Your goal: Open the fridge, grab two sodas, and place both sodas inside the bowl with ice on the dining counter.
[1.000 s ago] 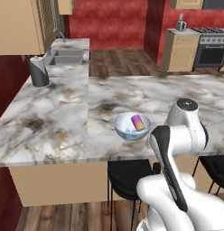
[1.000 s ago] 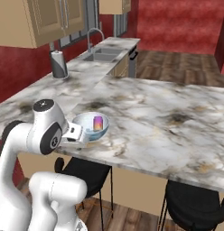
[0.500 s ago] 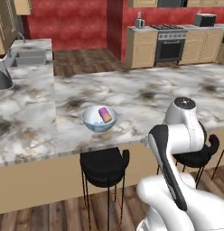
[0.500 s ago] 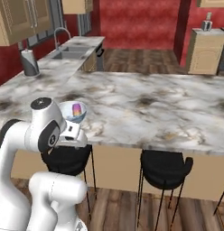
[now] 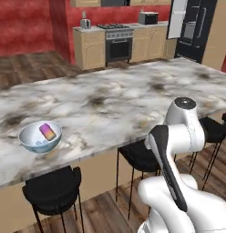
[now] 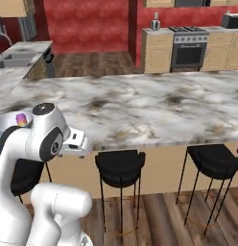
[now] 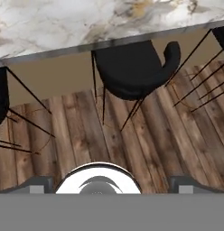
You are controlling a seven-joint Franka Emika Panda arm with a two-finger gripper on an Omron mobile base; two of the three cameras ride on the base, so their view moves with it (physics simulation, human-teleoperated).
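One soda (image 5: 48, 131) already down in the bowl (image 5: 39, 137), near the table (image 5: 115, 98) edge above a black stool (image 5: 53, 191); second soda apparently not yet fetched. Fingers (image 7: 109, 184) released and spread wide, grasping nothing, aimed at wooden floor (image 7: 86, 135) below the table edge. Next, probably: drive to the fridge (image 5: 192, 27), far beyond the table from the bowl, one door seemingly ajar, and take the remaining soda. Marbled grey-white table top, mostly bare; red walls, tan cabinets and a stove (image 5: 118, 43) beyond the table.
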